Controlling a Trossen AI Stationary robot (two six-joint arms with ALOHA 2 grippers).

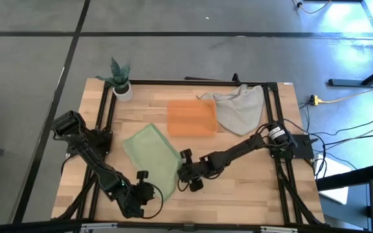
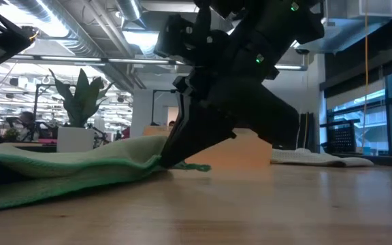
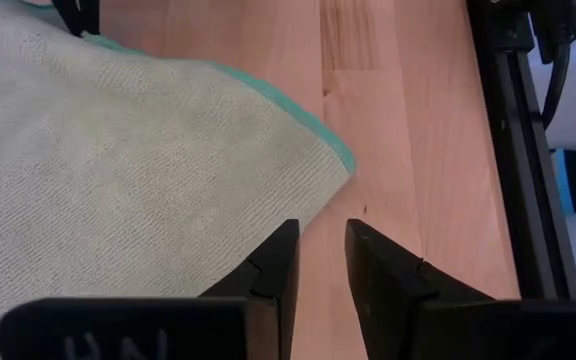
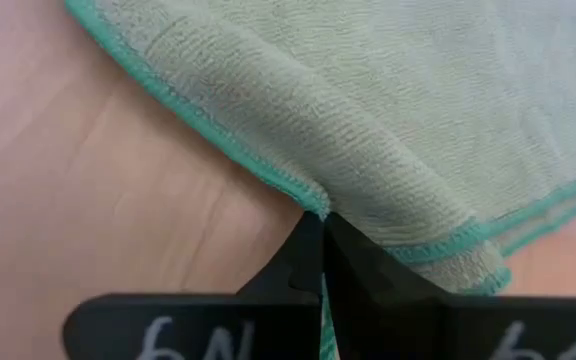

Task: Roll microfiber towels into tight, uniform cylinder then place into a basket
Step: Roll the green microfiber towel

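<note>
A light green towel (image 1: 151, 155) with a teal hem lies spread on the wooden table, left of centre. My right gripper (image 4: 321, 222) is shut on its right edge and shows in the high view (image 1: 184, 173) and the low view (image 2: 166, 162). My left gripper (image 3: 320, 245) stands open over bare wood just off the towel's near corner (image 3: 340, 160), with nothing between its fingers; the high view shows it near the table's front edge (image 1: 149, 193). The orange basket (image 1: 192, 118) rests flat on the table behind the towel. My right gripper pinches the towel's hemmed right edge (image 4: 308, 198) between its two fingers; one layer or several, I cannot tell. The fingers slant down at it from the table's right side. The edge is raised a little at the pinch (image 2: 152, 155), and the rest of the towel lies on the table.
A grey towel (image 1: 238, 109) lies crumpled at the back right, beside the basket. A white plant pot (image 1: 122, 89) stands at the back left corner. Black frame rails (image 1: 278, 123) run along the table's sides. Bare wood lies along the front edge, right of the grippers.
</note>
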